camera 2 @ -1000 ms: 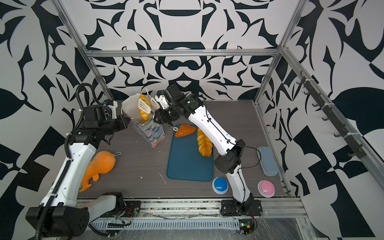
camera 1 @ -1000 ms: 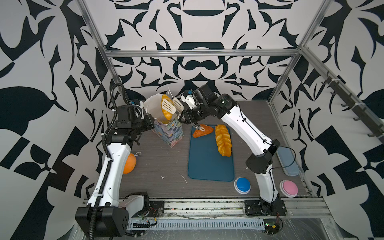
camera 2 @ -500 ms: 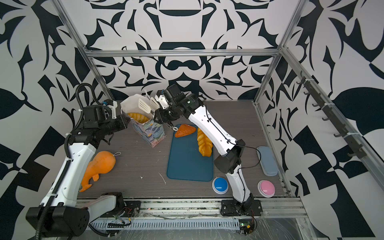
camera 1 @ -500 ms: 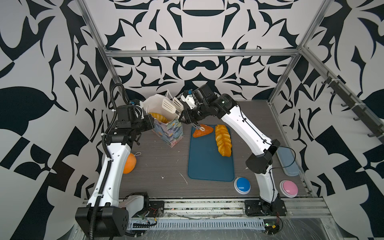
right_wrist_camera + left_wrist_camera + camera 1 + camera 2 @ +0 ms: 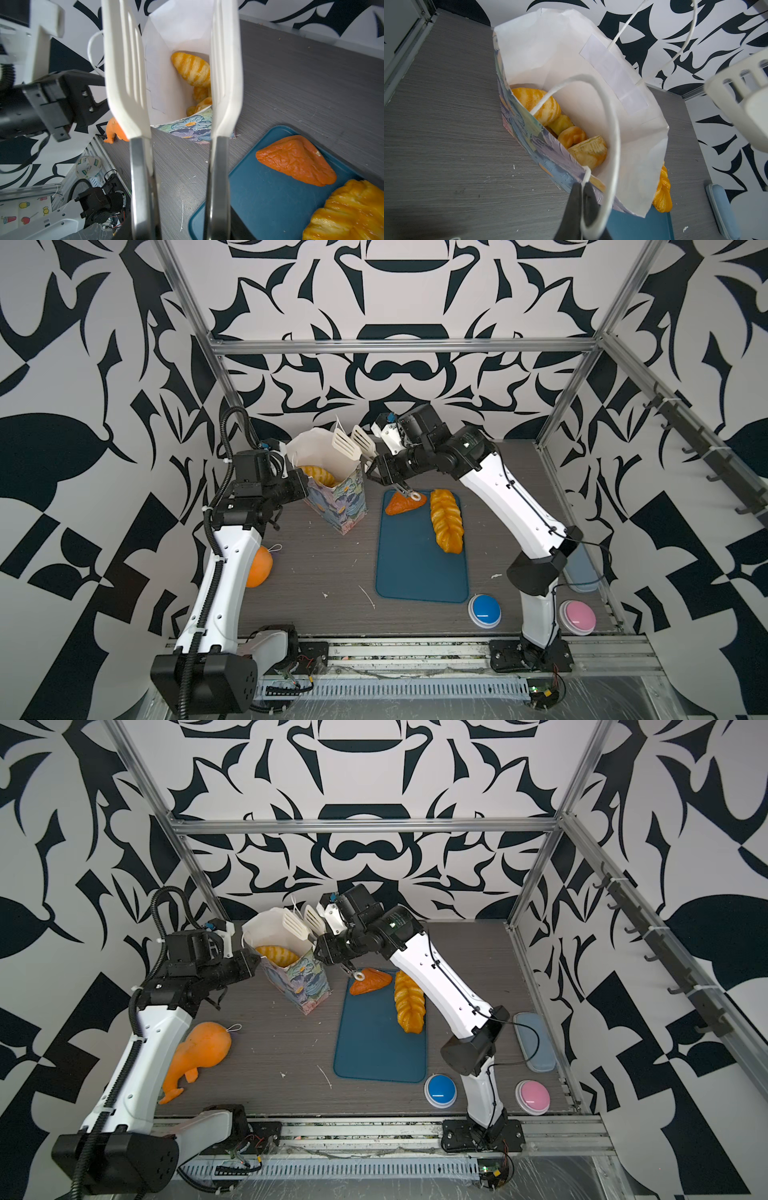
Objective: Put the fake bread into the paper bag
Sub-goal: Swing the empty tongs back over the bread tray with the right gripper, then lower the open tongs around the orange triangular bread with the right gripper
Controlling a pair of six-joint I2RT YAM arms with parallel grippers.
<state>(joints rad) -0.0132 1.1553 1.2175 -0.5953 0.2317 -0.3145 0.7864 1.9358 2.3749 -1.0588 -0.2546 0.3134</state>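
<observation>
A: Found the paper bag where?

B: Toward the back of the table, upright, mouth open. Pinched at the near handle by the left gripper, with jaws pressed together on the string.

A: And the fake bread?

B: Saw a striped croissant and several smaller pieces inside the bag. Counted a darker orange triangle and a long braided loaf on the blue tray, just right of the bag.

A: Anything in the way?

B: Noticed the near string handle looping across the mouth in the left wrist view. Above the bag's right rim, saw white slotted tongs, clamped in the right gripper, with blades spread and nothing between. Spotted the tongs' ring end hanging over the triangle's corner.

A: Around the edges?

B: Marked an orange toy beside the left arm, half hidden behind it in a top view; a blue button and a pink button near the front; a grey-blue pad at the right edge.
</observation>
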